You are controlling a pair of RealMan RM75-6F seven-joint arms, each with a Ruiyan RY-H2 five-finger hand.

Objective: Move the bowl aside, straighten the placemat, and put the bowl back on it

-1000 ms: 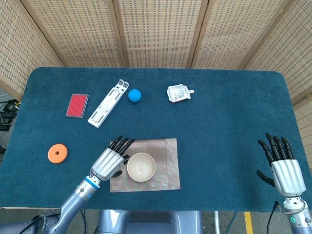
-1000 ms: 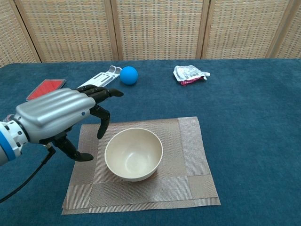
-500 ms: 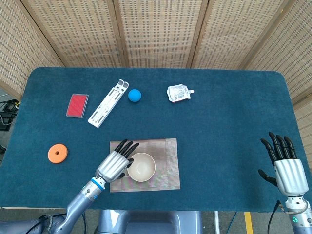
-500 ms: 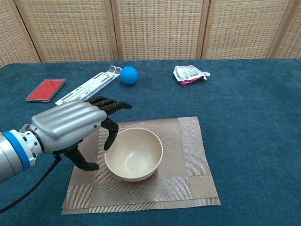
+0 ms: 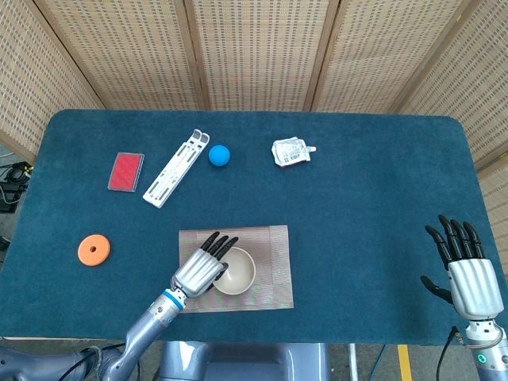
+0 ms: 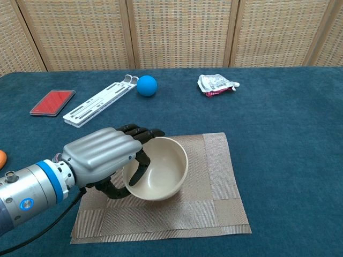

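The cream bowl (image 5: 238, 272) (image 6: 162, 169) is on the woven placemat (image 5: 271, 262) (image 6: 215, 179), which lies slightly askew near the table's front edge. My left hand (image 5: 202, 269) (image 6: 103, 156) grips the bowl's left rim, with fingers hooked inside it and the thumb beneath. The bowl is tipped, its opening turned up and to the left. My right hand (image 5: 466, 273) hovers at the front right with its fingers spread, holding nothing; only the head view shows it.
At the back of the blue table lie a red card (image 5: 125, 171) (image 6: 52, 102), a white rail (image 5: 176, 167) (image 6: 98, 101), a blue ball (image 5: 219, 155) (image 6: 146, 85) and a foil pouch (image 5: 291, 151) (image 6: 215, 83). An orange disc (image 5: 94, 250) sits at the left.
My left hand has moved right from beside the bowl and closed on its left rim. The bowl has tipped and shifted slightly right. My right hand has barely moved.
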